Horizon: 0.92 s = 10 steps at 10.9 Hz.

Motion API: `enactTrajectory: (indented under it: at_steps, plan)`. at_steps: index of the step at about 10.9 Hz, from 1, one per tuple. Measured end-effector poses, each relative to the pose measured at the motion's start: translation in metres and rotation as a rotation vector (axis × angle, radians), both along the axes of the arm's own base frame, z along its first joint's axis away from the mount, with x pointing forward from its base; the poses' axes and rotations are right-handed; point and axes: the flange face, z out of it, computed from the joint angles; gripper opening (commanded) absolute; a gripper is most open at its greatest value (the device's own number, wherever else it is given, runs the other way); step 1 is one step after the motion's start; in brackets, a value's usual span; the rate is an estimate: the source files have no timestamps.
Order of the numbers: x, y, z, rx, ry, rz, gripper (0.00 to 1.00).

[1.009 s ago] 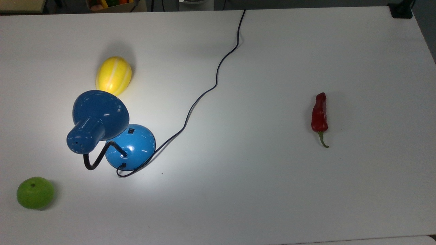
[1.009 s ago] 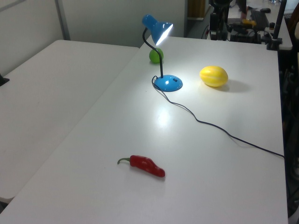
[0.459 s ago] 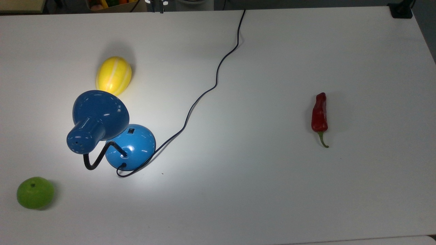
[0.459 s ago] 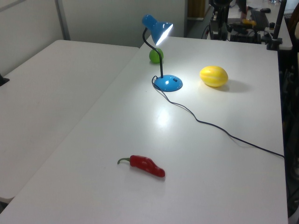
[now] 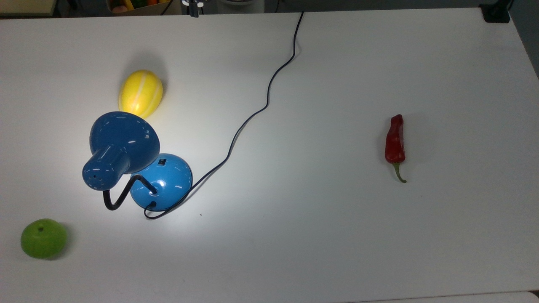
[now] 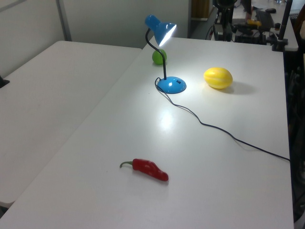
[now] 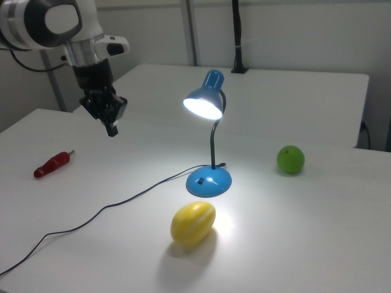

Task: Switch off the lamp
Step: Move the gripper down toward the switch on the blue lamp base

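The blue lamp (image 5: 124, 136) stands on the white table at the top view's left and it is lit. Its glowing shade (image 7: 201, 107) casts a bright patch on the tabletop. The round blue base (image 5: 168, 176) carries a small black switch (image 5: 162, 160), seen on the near side of the base in the right view as the switch (image 7: 200, 180). A black cord (image 5: 252, 115) snakes from the base to the far table edge. My gripper (image 7: 112, 128) hangs shut and holding nothing above the table, well left of the lamp in the right view. It also peeks in as the gripper (image 5: 193, 5) at the top view's upper edge.
A yellow melon (image 5: 140, 93) lies just beyond the shade in the top view. A green apple (image 5: 44, 238) sits at the top view's lower left. A red chili (image 5: 395, 141) lies far right. The white table (image 5: 316, 219) is wide around them.
My gripper has edged into the top view's upper edge, where it did not show a second ago. The lamp stays lit and nothing on the table has moved.
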Motion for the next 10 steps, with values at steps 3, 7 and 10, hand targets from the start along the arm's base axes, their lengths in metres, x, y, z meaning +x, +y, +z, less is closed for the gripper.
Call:
enactTrajectory:
  at_steps: [3,7,10]
  plan:
    - [0.018,-0.026,-0.026,0.000,-0.006,-0.042,0.00]
    - [0.055,-0.064,-0.087,0.001,-0.080,-0.104,0.00]
    - [0.067,-0.073,-0.133,0.003,-0.137,-0.114,0.00]
